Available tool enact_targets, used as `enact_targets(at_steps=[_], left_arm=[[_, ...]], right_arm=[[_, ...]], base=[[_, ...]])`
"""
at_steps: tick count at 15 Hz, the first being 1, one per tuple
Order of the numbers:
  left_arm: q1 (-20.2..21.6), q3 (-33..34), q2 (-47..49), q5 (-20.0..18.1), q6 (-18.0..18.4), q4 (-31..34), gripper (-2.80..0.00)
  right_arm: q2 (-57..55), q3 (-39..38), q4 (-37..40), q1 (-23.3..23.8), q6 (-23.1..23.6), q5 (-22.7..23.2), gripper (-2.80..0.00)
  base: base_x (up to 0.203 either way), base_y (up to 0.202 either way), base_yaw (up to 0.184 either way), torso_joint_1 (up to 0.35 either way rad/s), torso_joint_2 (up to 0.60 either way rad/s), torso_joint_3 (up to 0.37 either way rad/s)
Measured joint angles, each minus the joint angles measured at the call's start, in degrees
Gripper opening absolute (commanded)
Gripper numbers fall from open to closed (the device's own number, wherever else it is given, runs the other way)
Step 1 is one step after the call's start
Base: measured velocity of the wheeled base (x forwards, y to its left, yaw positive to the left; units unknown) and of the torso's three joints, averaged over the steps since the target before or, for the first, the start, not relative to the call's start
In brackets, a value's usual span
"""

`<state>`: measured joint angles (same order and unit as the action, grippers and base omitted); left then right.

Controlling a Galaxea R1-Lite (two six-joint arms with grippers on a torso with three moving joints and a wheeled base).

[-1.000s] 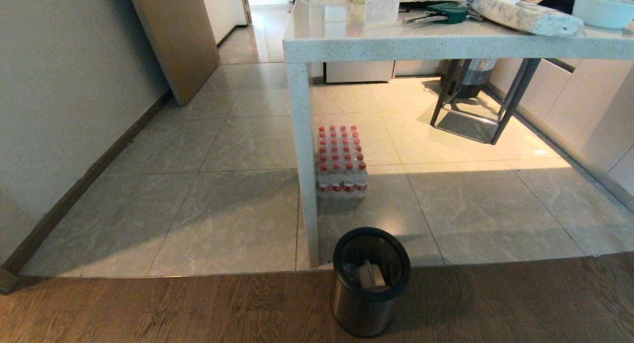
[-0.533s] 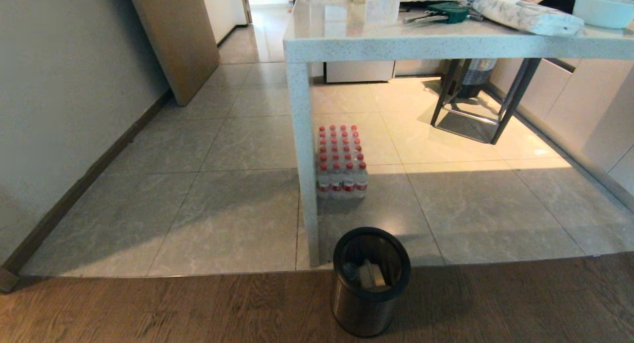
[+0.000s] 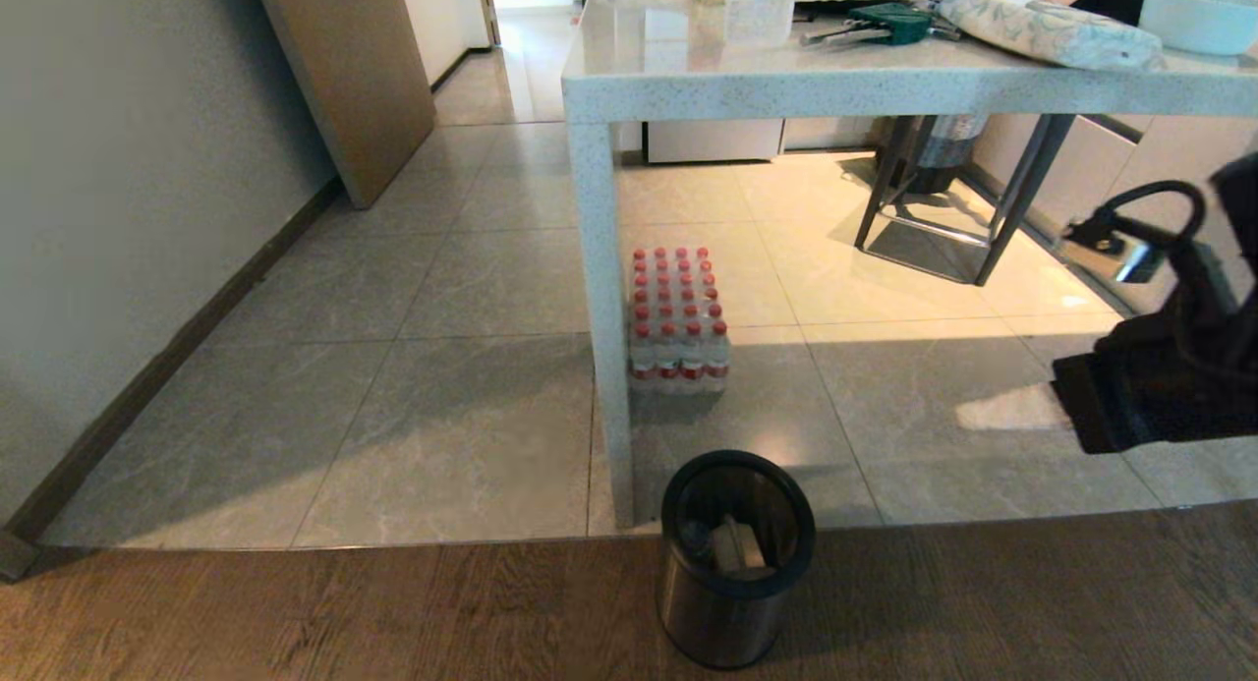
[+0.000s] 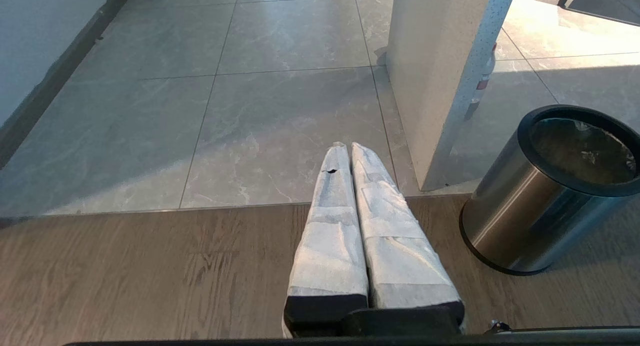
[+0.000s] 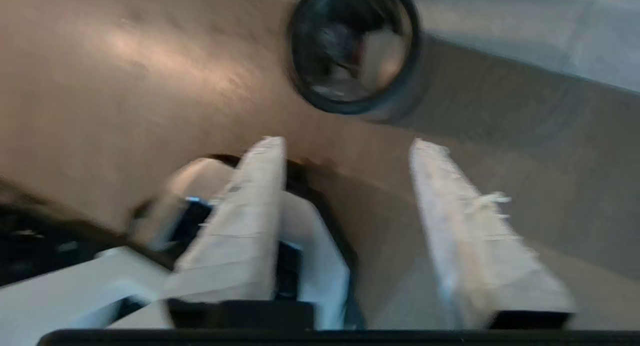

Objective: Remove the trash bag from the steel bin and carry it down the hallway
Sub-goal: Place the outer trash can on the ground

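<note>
Head view: we see the right arm (image 3: 1170, 367) raised at the right edge, right gripper (image 5: 347, 146) spread to the right of the steel bin (image 3: 735, 553); left gripper (image 4: 348, 149) pressed together.

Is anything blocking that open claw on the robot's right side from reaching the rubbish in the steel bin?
Nothing visible does. The right tool hangs open above bare wood floor, and the steel bin has no lid, with the trash bag exposed inside.

Sunlit grey tile floor (image 3: 472, 425) under speckled table (image 3: 885, 96)
</note>
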<state>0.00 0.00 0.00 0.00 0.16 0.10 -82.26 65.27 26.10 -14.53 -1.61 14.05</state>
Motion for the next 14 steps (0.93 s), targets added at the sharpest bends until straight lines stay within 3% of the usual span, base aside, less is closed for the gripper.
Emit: enact_targets(at_steps=[2, 6, 7, 9, 14], left_arm=[[0.0, 0.0, 0.0, 0.0, 0.02, 0.0, -2.8], [0.0, 0.0, 0.0, 0.0, 0.01, 0.0, -2.8], [0.0, 0.0, 0.0, 0.0, 0.01, 0.0, -2.8], [0.0, 0.0, 0.0, 0.0, 0.02, -0.02, -2.8], [0.0, 0.0, 0.0, 0.0, 0.02, -0.02, -2.8]], right_arm=[[-6.29, 2.27, 0.05, -2.67, 1.58, -5.93, 0.0], [-15.16, 3.47, 1.66, -10.78, 2.6, -27.38, 0.0], [-16.83, 3.58, 1.71, -11.98, 2.83, -30.15, 0.0], [-20.76, 5.17, 1.82, -14.04, 4.19, -31.58, 0.0], [-25.57, 6.25, 1.42, -17.33, 5.33, -27.35, 0.0]], base=[[0.0, 0.0, 0.0, 0.0, 0.0, 0.0], [0.0, 0.0, 0.0, 0.0, 0.0, 0.0], [0.0, 0.0, 0.0, 0.0, 0.0, 0.0], [0.0, 0.0, 0.0, 0.0, 0.0, 0.0], [0.0, 0.0, 0.0, 0.0, 0.0, 0.0]])
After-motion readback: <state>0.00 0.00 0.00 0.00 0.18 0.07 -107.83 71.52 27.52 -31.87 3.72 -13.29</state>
